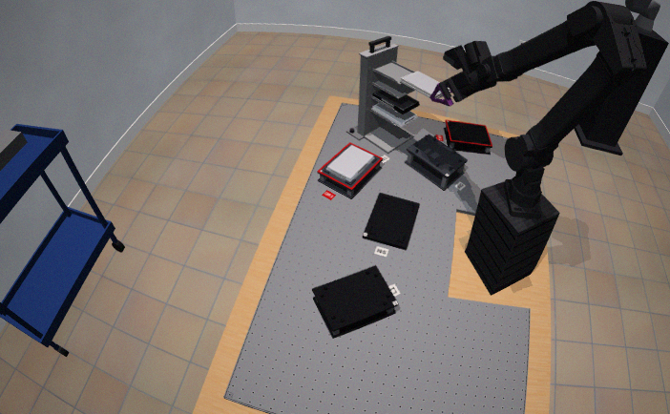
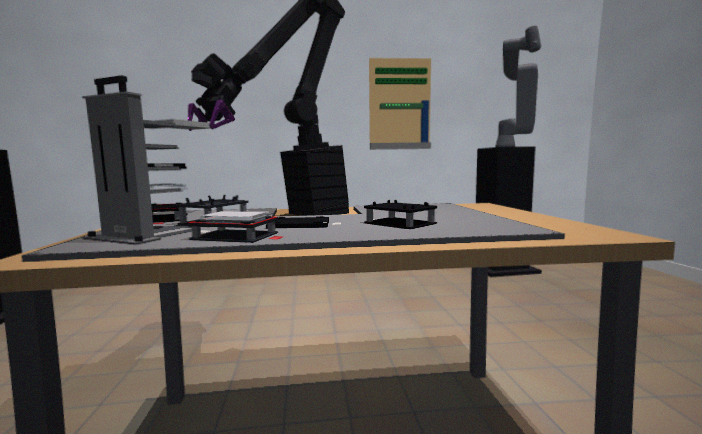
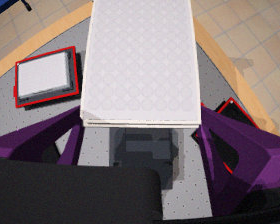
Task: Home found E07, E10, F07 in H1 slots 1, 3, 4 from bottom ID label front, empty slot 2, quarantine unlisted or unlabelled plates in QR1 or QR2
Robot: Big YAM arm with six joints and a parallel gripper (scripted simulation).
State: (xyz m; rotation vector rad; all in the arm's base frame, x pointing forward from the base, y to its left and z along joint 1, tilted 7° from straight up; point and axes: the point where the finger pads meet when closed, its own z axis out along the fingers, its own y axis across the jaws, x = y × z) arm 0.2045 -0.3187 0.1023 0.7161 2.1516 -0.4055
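The grey plate hotel H1 (image 1: pixel 379 94) stands at the far end of the deck, also seen in the exterior view (image 2: pixel 122 167). A white plate (image 1: pixel 420 82) sticks out forward from its top slot, level, with its far end still over the shelf. My gripper (image 1: pixel 443 94) straddles the plate's near end, purple fingers against both long sides (image 3: pixel 140 136). In the wrist view the plate (image 3: pixel 139 56) shows a white top with a grid of faint round wells; no label is readable. A black plate (image 1: pixel 399 101) and a pale plate (image 1: pixel 394 115) sit in lower slots.
A red-framed nest (image 1: pixel 349 167) left of the hotel holds a white plate. A second red-framed nest (image 1: pixel 468 134) shows a black top. A dark nest (image 1: pixel 435 159) stands under the gripper's path. A flat black pad (image 1: pixel 391 219) and another black nest (image 1: pixel 354 300) lie nearer.
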